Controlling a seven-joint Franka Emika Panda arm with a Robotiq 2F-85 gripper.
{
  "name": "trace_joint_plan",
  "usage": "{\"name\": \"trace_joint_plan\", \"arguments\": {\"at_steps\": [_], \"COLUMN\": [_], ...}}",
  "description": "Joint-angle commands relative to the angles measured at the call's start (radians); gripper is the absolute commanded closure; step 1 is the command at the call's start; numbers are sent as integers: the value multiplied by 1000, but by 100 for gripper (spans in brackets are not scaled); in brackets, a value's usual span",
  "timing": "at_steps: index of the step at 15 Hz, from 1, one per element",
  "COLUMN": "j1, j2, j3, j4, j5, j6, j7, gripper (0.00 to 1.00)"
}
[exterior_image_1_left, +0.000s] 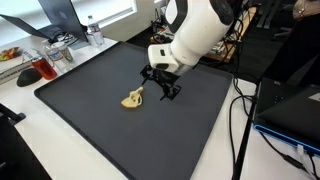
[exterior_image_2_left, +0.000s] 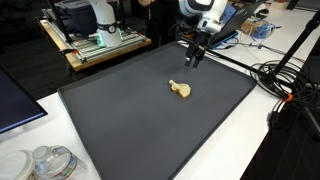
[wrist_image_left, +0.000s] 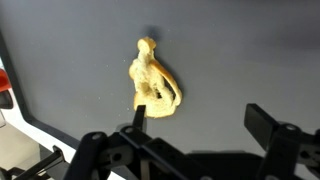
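While the gripper (exterior_image_1_left: 160, 92) is hovering with its fingers spread wide, pinching nothing, the torn piece of bread (exterior_image_1_left: 133, 98) is lying on the dark mat (exterior_image_1_left: 80, 115) just below and beside its tips, apart from them, sitting untouched, nothing yet gripped or lifted

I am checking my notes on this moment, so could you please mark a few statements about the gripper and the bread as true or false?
1. The gripper is open. True.
2. It holds the bread. False: the bread lies free on the mat, with nothing gripped.
3. The bread lies on a dark mat. True.
4. Several pieces of bread lie on the mat. False: only one shows in both exterior views.
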Motion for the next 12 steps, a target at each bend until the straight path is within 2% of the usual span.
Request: {"name": "trace_joint_plan", "arguments": {"at_steps": [1,8,12], "j1": [-32,-142,-175], "j2": [-156,-314,-368], "j3": [8,-7,-68], "j4": [-211,-457,-555], "j5": [-74,-217,-252], "j6": [138,466,678], "j7": [65,102,89], "gripper": [0,0,0]}}
